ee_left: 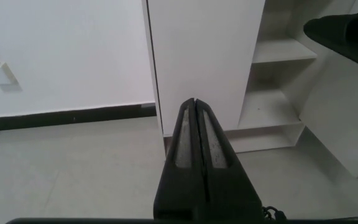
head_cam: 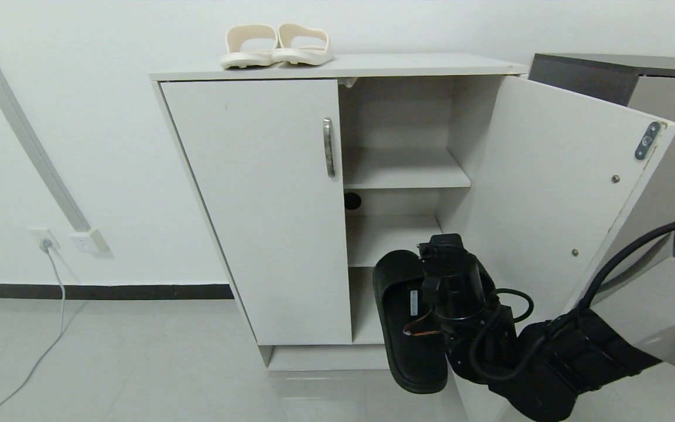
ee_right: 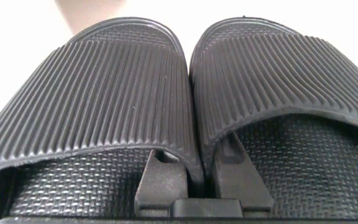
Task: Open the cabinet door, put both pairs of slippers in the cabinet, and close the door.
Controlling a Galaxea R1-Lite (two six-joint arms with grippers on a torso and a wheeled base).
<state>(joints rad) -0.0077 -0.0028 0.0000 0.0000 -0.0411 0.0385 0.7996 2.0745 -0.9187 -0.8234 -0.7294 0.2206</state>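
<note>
the head view shows the cabinet [head_cam: 255, 205] with its right door [head_cam: 548, 193] swung wide and its left door [head_cam: 267, 234] shut. the cream slippers [head_cam: 276, 47] sit side by side on the left half of the cabinet top. the black slippers [head_cam: 408, 328] hang in front of the open lower shelves, held by the right gripper [ee_right: 197, 177]. the right wrist view adds the grip itself: the jaws are clamped on the pair's two inner edges, pressed together under the ribbed straps. the left wrist view shows the left gripper [ee_left: 194, 134] apart from the cabinet, its jaws pressed together on nothing.
</note>
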